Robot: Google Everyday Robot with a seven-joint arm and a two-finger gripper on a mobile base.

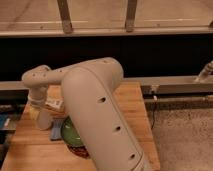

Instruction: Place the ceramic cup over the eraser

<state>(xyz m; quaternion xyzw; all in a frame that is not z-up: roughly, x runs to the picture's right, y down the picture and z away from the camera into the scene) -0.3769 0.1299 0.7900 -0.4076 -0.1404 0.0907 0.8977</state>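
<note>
We note beige arm [100, 100] reaching down, gripper [43, 119] low at left of wooden table [135, 105], jaws closed. Small whitish ceramic cup [34, 112] just beside it, grip unconfirmed. We cannot find striped black eraser, so covering step not yet done.

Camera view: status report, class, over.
Gripper shut, low at table's left side. Ceramic cup seemingly against it, grip unconfirmed. Eraser unseen. Green bowl close alongside, arm covering much.

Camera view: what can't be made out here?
All in the camera view:
Eraser: nowhere in sight; the arm may cover it.
Gripper, shut, low over the table at its left end: whether it holds anything, hidden by its own body.
Green bowl: half behind the arm.
</note>
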